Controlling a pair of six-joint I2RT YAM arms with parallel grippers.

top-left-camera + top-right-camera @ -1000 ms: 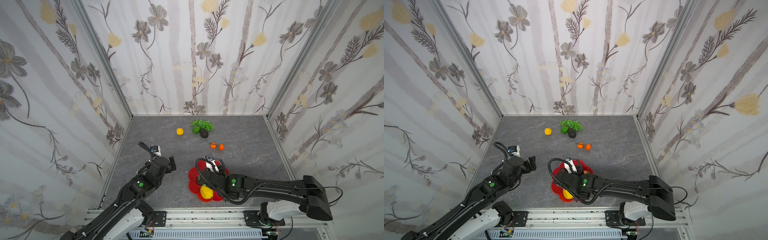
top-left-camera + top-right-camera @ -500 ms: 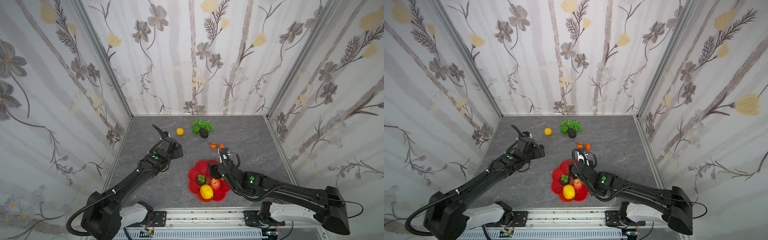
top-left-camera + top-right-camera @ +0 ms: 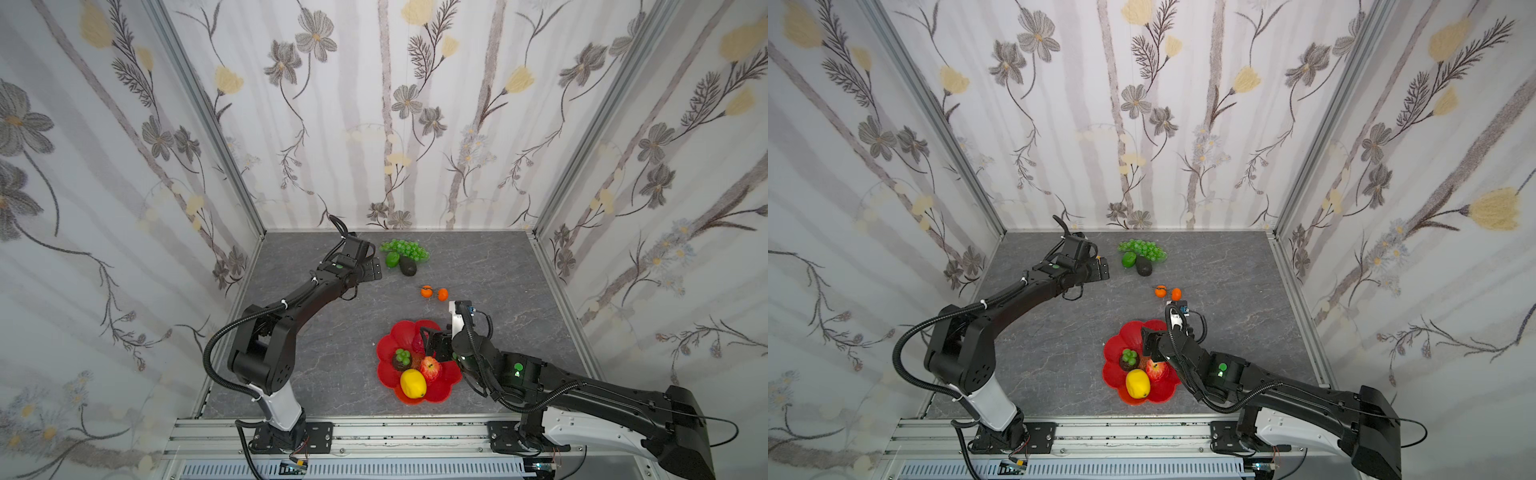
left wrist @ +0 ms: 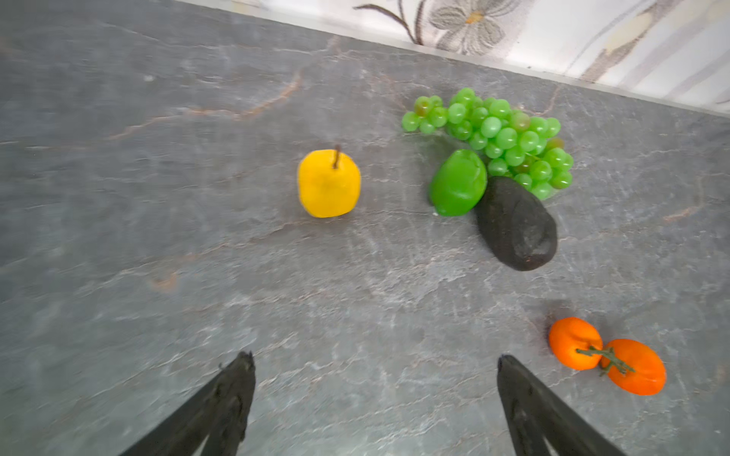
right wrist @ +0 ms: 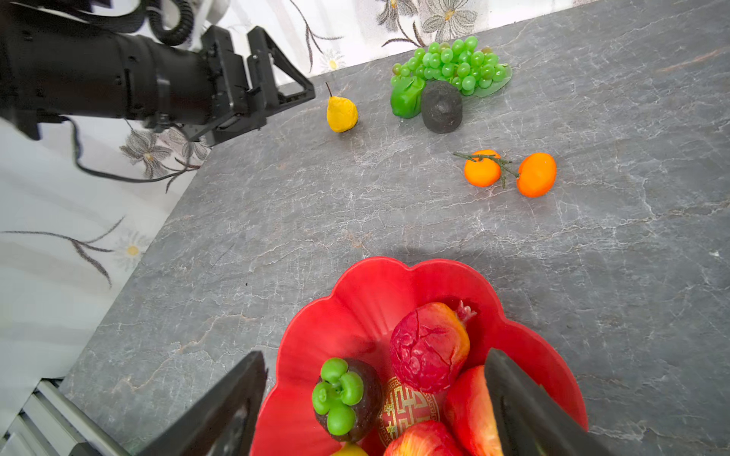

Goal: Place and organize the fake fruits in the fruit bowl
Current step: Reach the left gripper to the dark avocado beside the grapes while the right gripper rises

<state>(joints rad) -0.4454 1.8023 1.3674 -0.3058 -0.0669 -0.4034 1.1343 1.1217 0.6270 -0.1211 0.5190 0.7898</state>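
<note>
standing stem-up, yellow pear (image 4: 328, 183), left claw (image 4: 374, 357) spread wide and empty, right claw (image 5: 374, 355) likewise, over fruit bowl (image 5: 355, 276)

Lemon (image 3: 413, 383) in bowl (image 3: 385, 348), grapes (image 3: 405, 248) behind.

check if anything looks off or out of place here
Nothing looks spilled or damaged. The only things out of place for the task: the pear, grape bunch, lime, avocado and two oranges lie on the table, outside the red bowl.
</note>
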